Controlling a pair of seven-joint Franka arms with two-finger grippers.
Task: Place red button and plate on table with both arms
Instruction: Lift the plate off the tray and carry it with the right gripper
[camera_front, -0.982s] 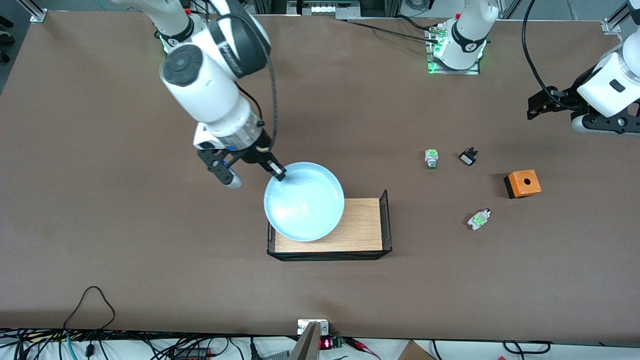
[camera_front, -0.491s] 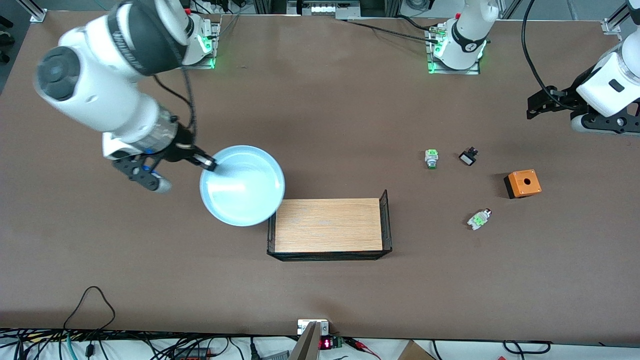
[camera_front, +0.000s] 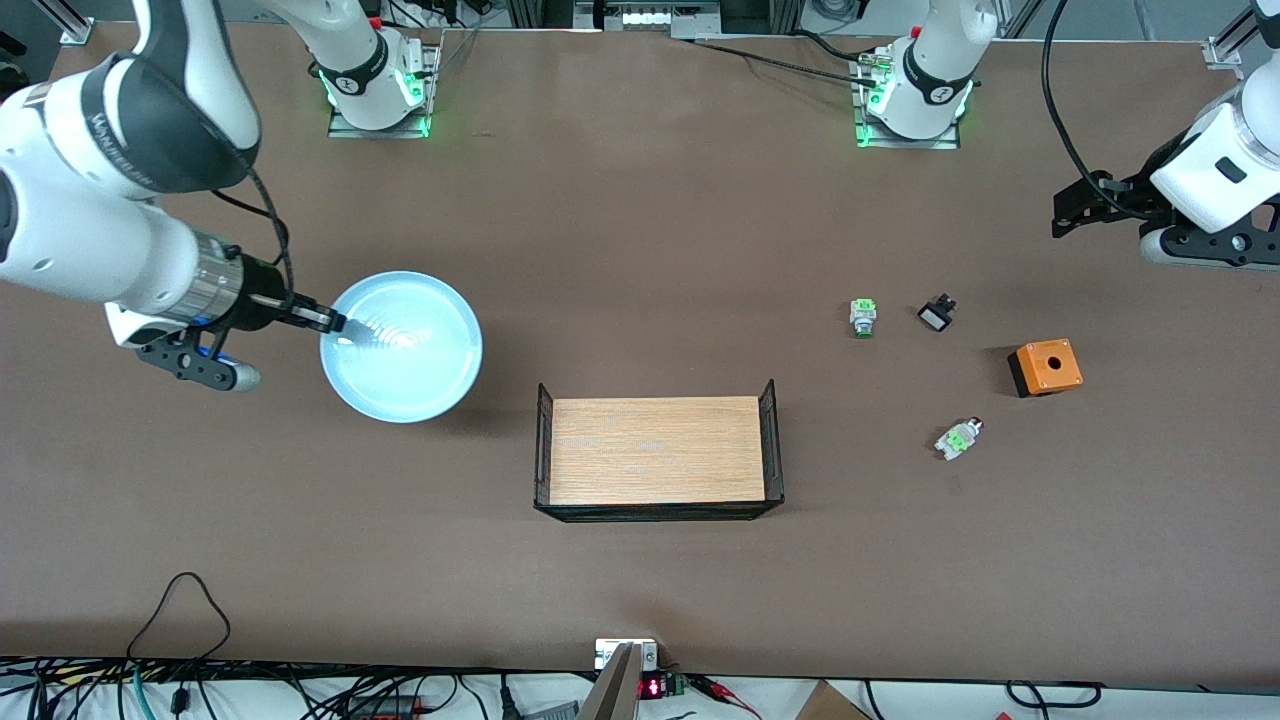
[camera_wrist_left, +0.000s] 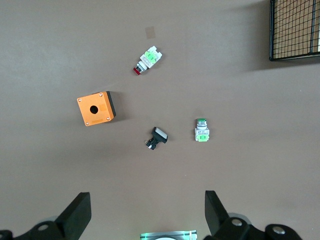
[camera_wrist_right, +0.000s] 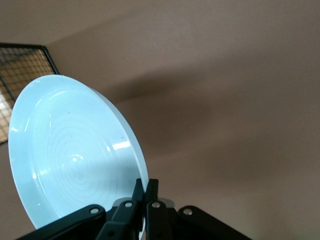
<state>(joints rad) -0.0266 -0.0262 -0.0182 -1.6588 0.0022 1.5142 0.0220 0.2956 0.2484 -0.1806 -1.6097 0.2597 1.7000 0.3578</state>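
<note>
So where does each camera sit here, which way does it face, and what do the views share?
Front view: high, facing both arms' bases; right gripper holds the plate over the table; left gripper waits at its end.
Left wrist view: looks down past its open gripper at the red button.
Right wrist view: looks along its gripper, shut on the plate's rim.
Shared: the tray appears in all three.
</note>
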